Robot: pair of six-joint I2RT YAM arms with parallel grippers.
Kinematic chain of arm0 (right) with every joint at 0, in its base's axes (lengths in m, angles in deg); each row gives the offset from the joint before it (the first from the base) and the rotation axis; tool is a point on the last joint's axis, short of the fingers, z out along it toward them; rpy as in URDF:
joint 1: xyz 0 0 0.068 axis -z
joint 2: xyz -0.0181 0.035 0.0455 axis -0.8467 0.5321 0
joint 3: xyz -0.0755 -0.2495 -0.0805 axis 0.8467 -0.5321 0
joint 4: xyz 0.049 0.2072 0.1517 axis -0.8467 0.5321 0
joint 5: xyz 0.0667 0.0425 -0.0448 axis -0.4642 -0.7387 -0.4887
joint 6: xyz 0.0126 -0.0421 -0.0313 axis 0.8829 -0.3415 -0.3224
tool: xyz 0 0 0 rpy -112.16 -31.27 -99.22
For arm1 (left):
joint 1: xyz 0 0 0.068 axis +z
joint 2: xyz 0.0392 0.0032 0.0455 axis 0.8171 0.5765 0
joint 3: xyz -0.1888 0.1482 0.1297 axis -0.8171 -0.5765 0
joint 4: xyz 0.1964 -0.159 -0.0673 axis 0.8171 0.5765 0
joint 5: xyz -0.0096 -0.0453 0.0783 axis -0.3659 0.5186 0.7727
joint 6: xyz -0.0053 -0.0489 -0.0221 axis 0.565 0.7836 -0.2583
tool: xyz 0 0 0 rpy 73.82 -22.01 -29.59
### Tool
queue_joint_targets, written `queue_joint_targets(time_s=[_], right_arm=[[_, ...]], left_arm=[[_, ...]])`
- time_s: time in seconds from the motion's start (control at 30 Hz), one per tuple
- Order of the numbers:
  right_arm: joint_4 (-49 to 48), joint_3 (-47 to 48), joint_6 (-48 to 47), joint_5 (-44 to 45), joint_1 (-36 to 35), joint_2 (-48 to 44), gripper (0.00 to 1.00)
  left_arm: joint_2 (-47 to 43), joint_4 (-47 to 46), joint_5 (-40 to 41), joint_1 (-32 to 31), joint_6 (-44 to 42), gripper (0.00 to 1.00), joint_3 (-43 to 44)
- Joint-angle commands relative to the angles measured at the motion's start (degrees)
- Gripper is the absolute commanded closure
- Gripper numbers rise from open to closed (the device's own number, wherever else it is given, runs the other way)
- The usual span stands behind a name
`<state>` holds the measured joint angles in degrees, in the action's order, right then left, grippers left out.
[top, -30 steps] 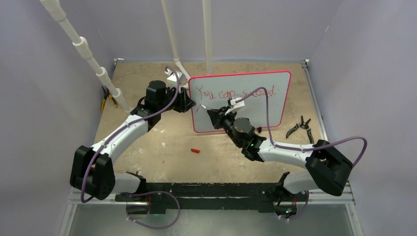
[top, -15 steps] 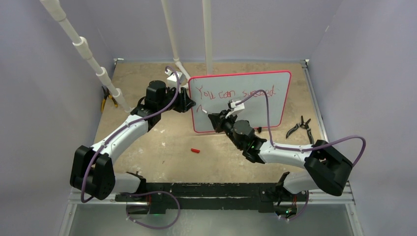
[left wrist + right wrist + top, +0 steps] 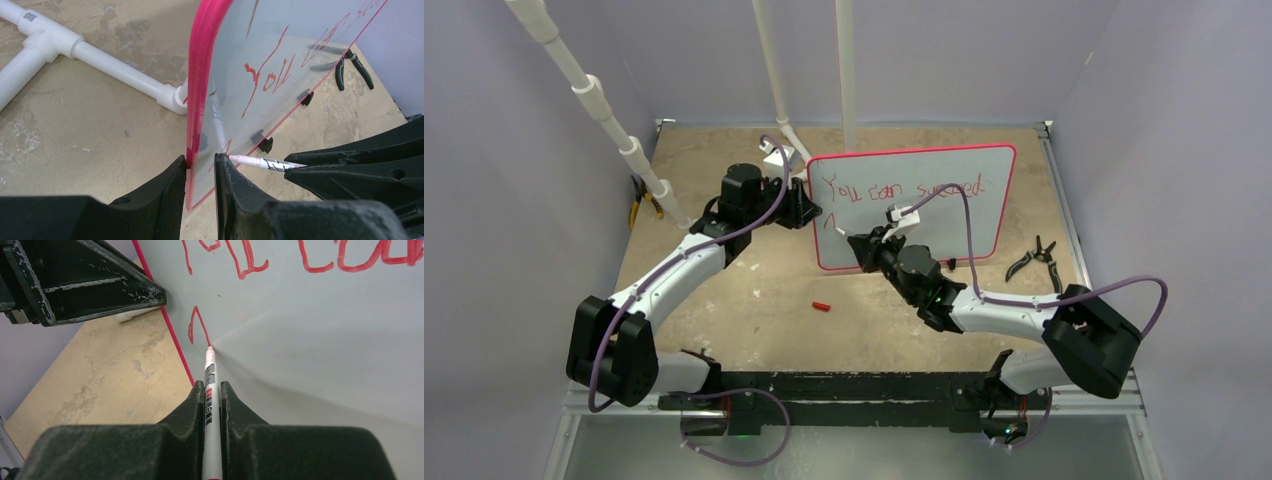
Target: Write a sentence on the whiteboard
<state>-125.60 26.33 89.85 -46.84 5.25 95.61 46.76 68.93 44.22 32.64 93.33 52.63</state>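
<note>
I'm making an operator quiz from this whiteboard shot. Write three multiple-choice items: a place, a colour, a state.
1. Where is the small red cap relative to the whiteboard? A on its frame; B on the table, nearer the arms; C behind it.
2. The sentence is written in: A red; B blue; C black.
3. The marker in the right gripper has its tip: A capped; B lifted clear; C touching the board.
Answers: B, the top view shows it on the table; A, the strokes are red in every view; C, the right wrist view shows the tip on the face.
</note>
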Motion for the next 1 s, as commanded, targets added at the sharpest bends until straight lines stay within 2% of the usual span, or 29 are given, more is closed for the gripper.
queue_joint_targets(time_s=[0.0,0.3,0.97], right_arm=[[0.87,-0.47,-0.79,1.29,0.37,-1.78,1.0],[0.38,-1.2,-0.61,3.9,0.3,-7.63,1.0],[-1.57,2.48,-3.09,6.16,0.3,-2.72,1.0]], left_arm=[[0.19,-2.76,-2.06,-0.06,0.63,0.75,0.53],[0.3,-2.76,-2.01,-0.13,0.71,0.75,0.58],[0.41,-2.84,-2.22,-0.17,0.72,0.75,0.56]])
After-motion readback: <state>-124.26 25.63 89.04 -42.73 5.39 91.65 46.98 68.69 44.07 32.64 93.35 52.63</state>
